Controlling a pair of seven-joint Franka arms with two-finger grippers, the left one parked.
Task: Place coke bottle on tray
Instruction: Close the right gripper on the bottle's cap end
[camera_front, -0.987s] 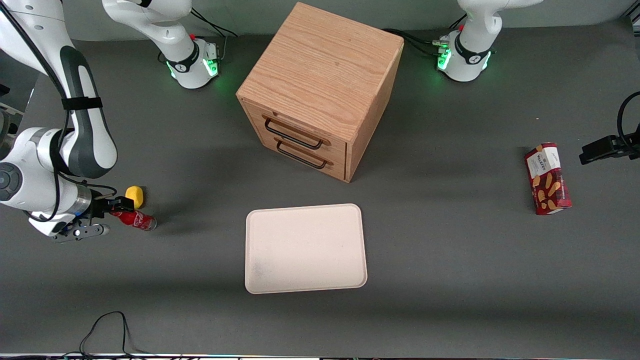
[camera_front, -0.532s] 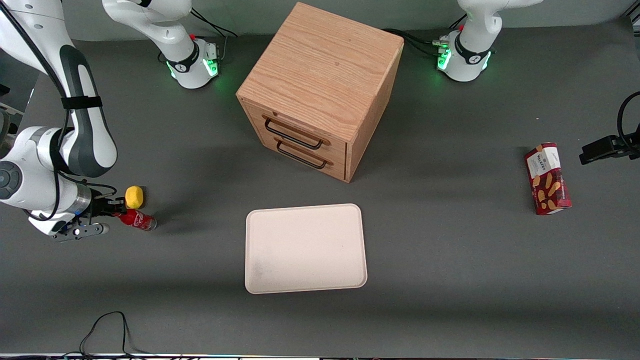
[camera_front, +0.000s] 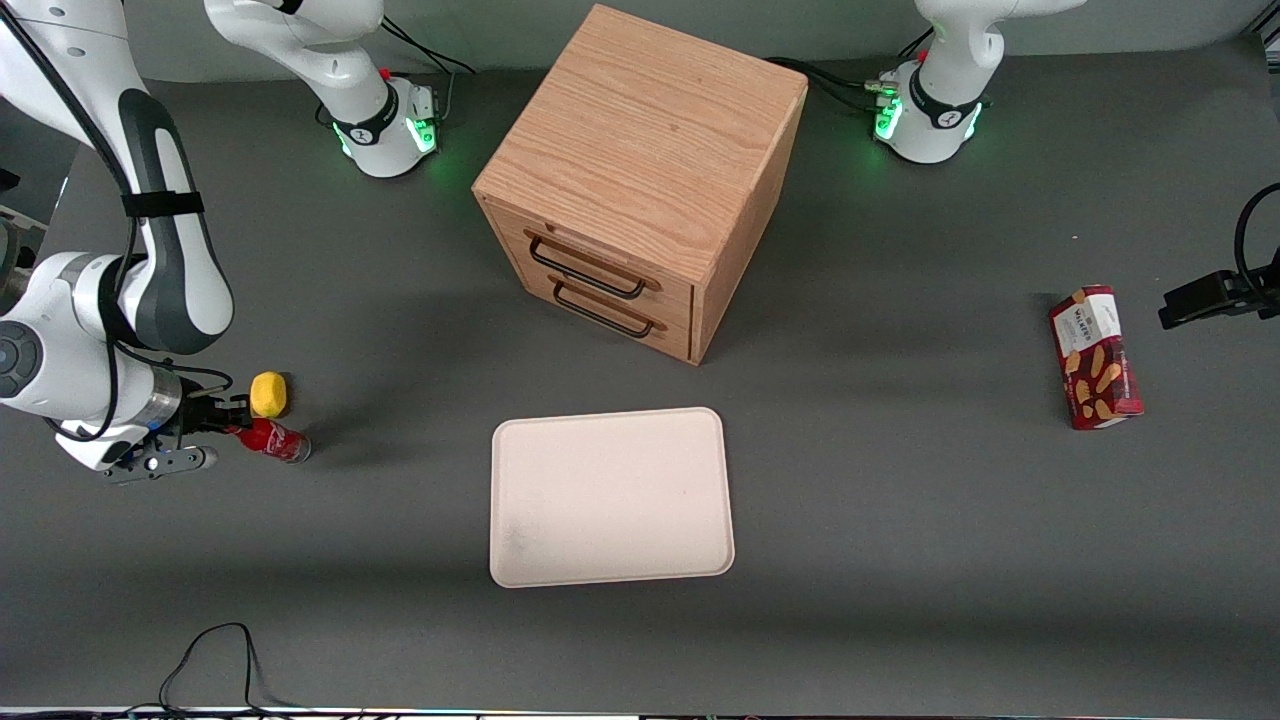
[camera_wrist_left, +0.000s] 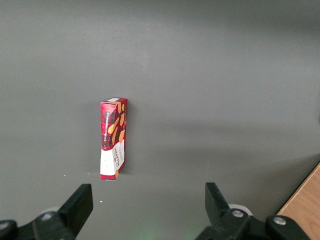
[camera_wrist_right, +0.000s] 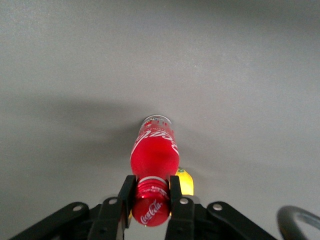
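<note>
with its two black fingers clamped on the red cap of the small red coke bottle (camera_wrist_right: 154, 155), just beside a yellow lump (camera_front: 268, 393), the right gripper (camera_wrist_right: 150, 200) has completed the grasp; next, lift and carry it to the flat cream-white rectangular tray (camera_front: 610, 496), well apart.

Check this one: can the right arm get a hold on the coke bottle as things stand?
Yes, it looks so. The gripper has a finger on each side of the coke bottle at its cap, shut on it, well above the table at the working arm's end. The yellow lump sits close beside, though not between fingers and bottle.
</note>
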